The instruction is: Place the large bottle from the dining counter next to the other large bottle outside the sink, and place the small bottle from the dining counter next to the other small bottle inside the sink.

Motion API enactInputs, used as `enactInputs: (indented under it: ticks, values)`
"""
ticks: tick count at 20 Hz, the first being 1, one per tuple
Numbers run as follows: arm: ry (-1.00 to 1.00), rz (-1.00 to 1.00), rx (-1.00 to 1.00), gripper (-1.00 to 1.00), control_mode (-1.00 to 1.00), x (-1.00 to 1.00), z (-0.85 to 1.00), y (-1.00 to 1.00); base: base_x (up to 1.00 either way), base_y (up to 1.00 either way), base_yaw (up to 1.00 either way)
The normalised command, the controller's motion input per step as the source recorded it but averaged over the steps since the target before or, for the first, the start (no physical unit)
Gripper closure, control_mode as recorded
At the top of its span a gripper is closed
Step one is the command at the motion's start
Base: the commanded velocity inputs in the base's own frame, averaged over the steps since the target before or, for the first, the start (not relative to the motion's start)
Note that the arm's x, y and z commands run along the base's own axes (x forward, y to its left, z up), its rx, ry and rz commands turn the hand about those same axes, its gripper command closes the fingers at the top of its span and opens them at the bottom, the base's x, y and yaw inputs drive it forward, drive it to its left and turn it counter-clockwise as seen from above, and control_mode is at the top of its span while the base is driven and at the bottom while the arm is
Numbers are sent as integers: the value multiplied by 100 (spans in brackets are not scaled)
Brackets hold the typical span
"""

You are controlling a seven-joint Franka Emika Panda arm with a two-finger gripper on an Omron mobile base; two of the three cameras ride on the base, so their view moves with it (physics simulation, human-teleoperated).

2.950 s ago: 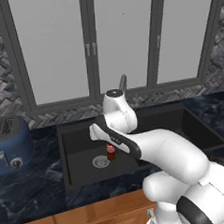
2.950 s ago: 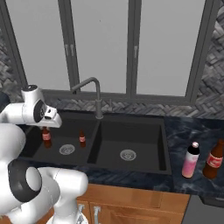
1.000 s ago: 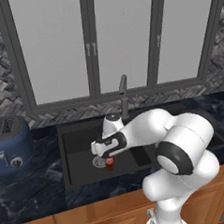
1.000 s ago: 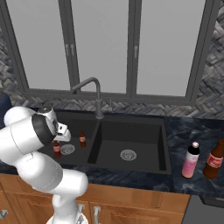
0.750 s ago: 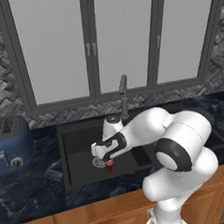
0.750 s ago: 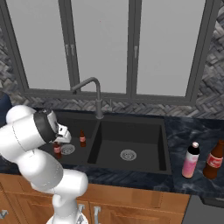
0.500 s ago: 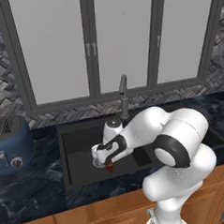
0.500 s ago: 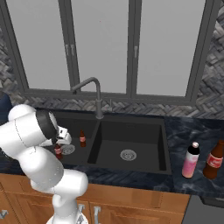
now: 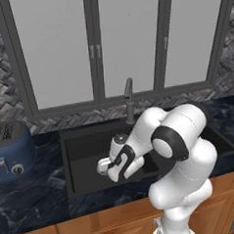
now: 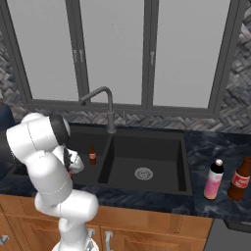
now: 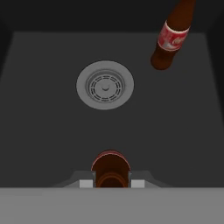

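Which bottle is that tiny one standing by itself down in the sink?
Find the black sink under the windows. In its basin below the tap stands a short brown bottle with a red label, free of the gripper, much smaller than the two on the worktop.

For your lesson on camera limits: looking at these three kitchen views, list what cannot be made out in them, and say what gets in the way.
- Held small bottle, hand view: only its top shows; the jaws cover its sides.
- Gripper, left base view: the arm covers what it holds.
- Standing small bottle, hand view: neck cut off by the top edge.
- Cola bottle, right base view: right edge clips it; label marks too small.
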Motion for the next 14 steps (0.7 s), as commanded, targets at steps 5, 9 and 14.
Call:
enactInputs:
  ticks: [5, 9, 14]
  values:
    - [-1, 0, -1, 100, -100, 2, -20, 0, 0, 0, 0]
    - [-3, 0, -1, 100, -100, 19, -12, 0, 0, 0, 0]
    - [-3, 0, -2, 100, -100, 37, -7, 0, 0, 0, 0]
